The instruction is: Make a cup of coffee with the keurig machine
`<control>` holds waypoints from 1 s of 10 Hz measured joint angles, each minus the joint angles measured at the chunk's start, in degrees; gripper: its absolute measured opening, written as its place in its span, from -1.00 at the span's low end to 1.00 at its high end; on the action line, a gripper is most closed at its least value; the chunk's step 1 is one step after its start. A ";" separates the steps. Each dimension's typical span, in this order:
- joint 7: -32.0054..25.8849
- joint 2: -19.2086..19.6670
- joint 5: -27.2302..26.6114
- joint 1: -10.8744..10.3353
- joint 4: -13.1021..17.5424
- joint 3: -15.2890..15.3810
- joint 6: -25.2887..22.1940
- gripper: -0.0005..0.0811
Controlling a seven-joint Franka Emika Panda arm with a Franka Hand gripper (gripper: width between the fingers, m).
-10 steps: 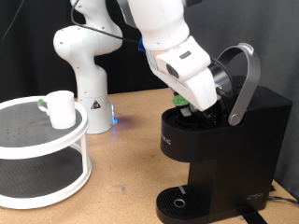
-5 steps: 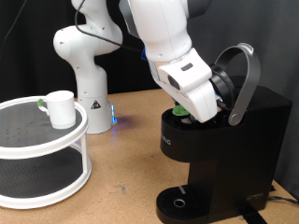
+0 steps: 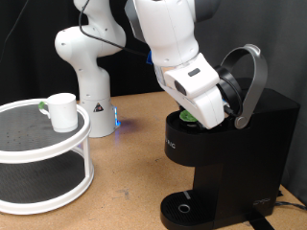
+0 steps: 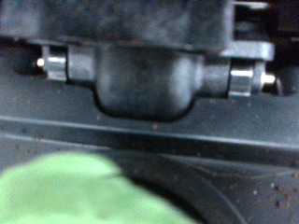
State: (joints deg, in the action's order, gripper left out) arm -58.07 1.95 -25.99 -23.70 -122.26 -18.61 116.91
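Observation:
The keurig machine (image 3: 245, 144) stands at the exterior view's right with its grey lid handle (image 3: 251, 81) raised and the pod chamber open. My gripper (image 3: 195, 115) reaches down into that chamber; its fingers are hidden behind the white hand. A bit of green (image 3: 188, 118) shows at the chamber's rim. The wrist view shows the dark inside of the machine (image 4: 149, 79) close up and a blurred green shape (image 4: 75, 191). The white cup (image 3: 63, 110) stands on a round rack at the exterior view's left, far from the gripper.
The cup's white two-tier round rack (image 3: 67, 151) fills the exterior view's lower left. My own arm's white base (image 3: 88, 72) with a blue light stands behind it. The machine's round drip base (image 3: 182, 208) holds nothing. Brown tabletop lies between rack and machine.
The hand has moved down and slightly right, deeper into the open chamber under the raised lid. It has barely moved in the last half second. The cup has not moved.

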 joint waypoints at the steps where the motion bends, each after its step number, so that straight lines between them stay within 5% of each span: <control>1: 0.00 0.04 -0.05 0.01 0.00 -0.04 0.00 0.54; 2: 0.00 0.04 -0.08 0.03 0.00 -0.08 0.00 0.54; 3: 0.00 0.04 -0.15 0.05 0.01 -0.11 0.00 0.89; 4: -0.01 0.03 -0.38 0.07 0.03 -0.13 0.00 0.96; 10: -1.86 -1.95 -5.46 1.55 2.23 -1.23 -3.19 0.98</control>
State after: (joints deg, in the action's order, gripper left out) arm -59.93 0.00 -31.45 -22.15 -120.03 -19.84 113.72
